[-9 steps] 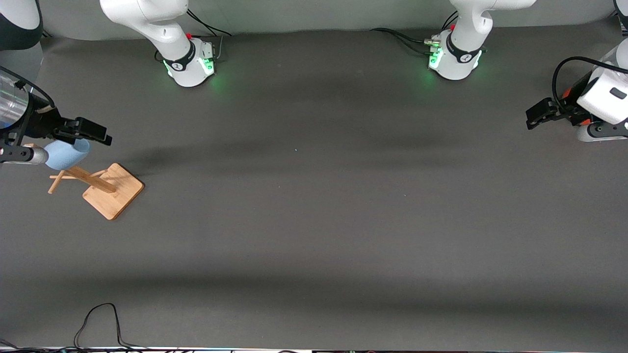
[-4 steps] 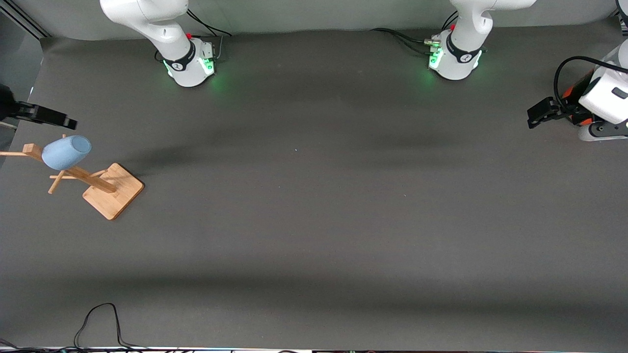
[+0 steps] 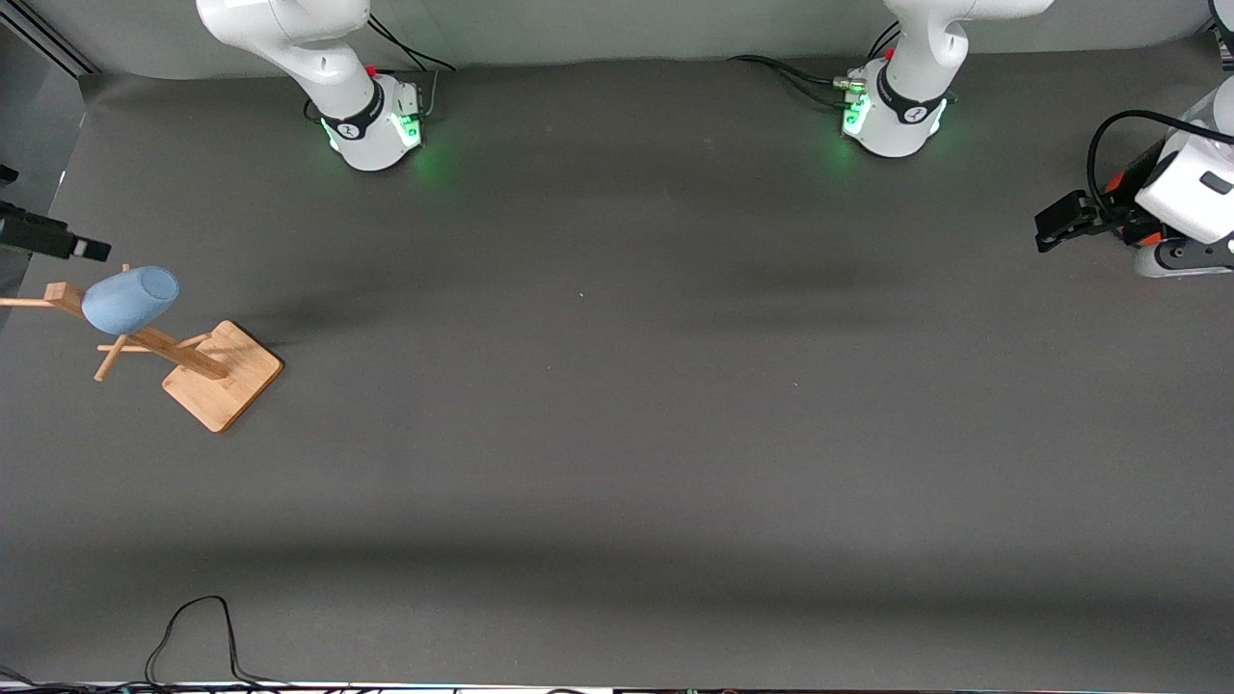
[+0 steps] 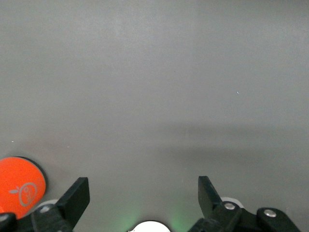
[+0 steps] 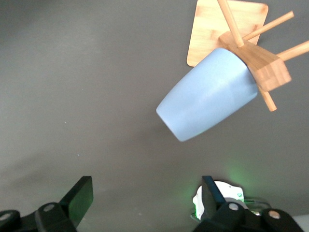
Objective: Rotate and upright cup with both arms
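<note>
Front view is showing the cup (image 3: 129, 299) hanging tilted on a peg of the wooden rack (image 3: 188, 361) at the right arm's end of the surface (image 3: 617, 434). Right tool (image 5: 145, 193) is hovering over it, fingers apart, empty. Left tool (image 4: 144, 193) is waiting, fingers apart.

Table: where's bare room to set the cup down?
Almost everywhere: the dark mat is bare from the wooden rack at the right arm's end to the left gripper, open over its own end. Crowded only around the rack, where the cup hangs on a peg, open right gripper nearby.
</note>
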Robot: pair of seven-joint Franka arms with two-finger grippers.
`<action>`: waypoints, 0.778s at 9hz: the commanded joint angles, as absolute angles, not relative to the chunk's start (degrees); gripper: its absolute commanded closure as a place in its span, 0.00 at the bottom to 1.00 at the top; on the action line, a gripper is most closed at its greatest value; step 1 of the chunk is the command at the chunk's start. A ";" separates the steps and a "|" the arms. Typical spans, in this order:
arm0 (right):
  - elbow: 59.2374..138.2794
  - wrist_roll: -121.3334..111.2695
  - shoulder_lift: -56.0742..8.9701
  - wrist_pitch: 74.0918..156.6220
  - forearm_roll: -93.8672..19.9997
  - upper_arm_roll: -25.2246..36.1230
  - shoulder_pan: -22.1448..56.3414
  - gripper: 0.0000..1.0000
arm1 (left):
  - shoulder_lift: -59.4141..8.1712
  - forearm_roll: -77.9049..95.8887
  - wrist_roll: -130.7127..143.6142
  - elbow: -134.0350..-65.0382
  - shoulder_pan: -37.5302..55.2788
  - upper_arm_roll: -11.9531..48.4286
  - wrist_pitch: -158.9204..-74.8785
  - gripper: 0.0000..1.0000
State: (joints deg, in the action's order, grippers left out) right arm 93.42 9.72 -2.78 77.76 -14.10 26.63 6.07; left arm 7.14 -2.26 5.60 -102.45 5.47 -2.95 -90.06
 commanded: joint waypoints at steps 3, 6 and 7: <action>93.24 16.34 -9.58 76.90 -17.49 28.39 5.98 0.00 | 8.35 -2.46 5.53 -103.09 5.62 -2.90 -89.47 0.00; 93.25 16.79 -13.09 77.25 -20.73 31.36 5.98 0.00 | 8.70 -2.46 6.06 -102.92 5.97 -2.90 -89.12 0.00; 93.43 18.35 -13.53 77.26 -21.70 32.07 5.98 0.00 | 8.79 -2.46 6.15 -103.01 5.98 -2.90 -89.03 0.00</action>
